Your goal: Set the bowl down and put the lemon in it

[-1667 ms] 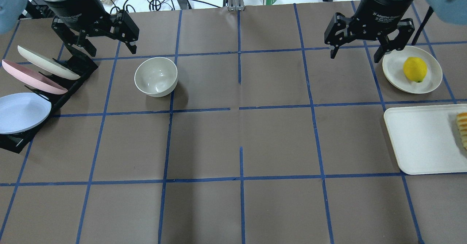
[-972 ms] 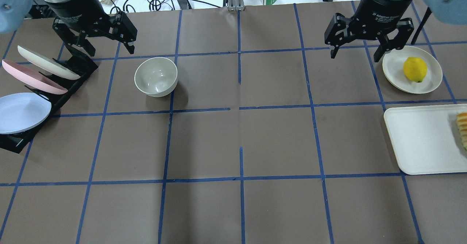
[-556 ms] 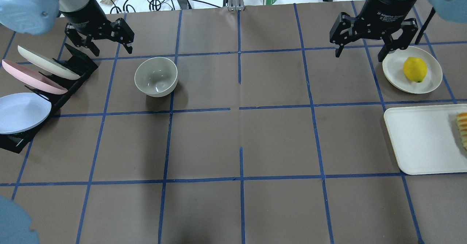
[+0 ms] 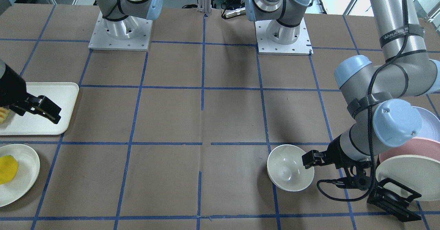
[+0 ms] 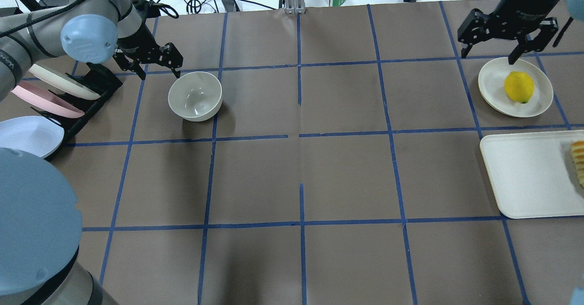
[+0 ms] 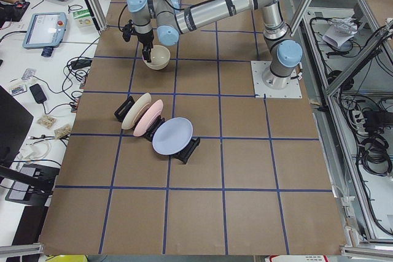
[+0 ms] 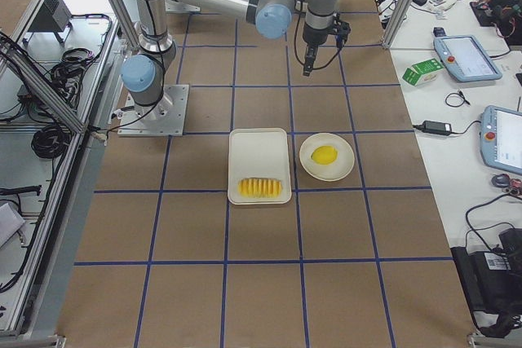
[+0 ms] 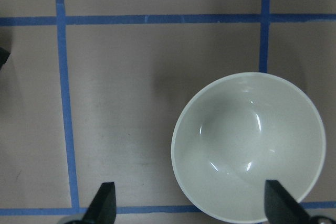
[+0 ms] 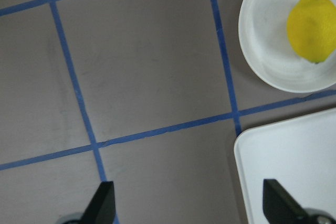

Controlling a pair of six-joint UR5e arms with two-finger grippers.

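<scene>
Pastel plates (image 5: 45,100) lean in a black rack (image 5: 98,79) at the left edge of the brown tabletop (image 5: 301,168). Just right of them the left claw (image 5: 160,74) hangs wide open and empty by the far rim of the off-white bowl (image 5: 195,96), which stands upright and empty. Well across, the right claw (image 5: 487,58) is spread wide too, holding nothing, just beside the cream plate (image 5: 490,93) where the lemon (image 5: 518,86) rests. A tray (image 5: 524,173) with sliced food (image 5: 578,159) lies near that plate.

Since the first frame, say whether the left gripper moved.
Yes. The left gripper shifted rightward in the overhead view, toward the unmoved bowl, ending beside its rim.
</scene>
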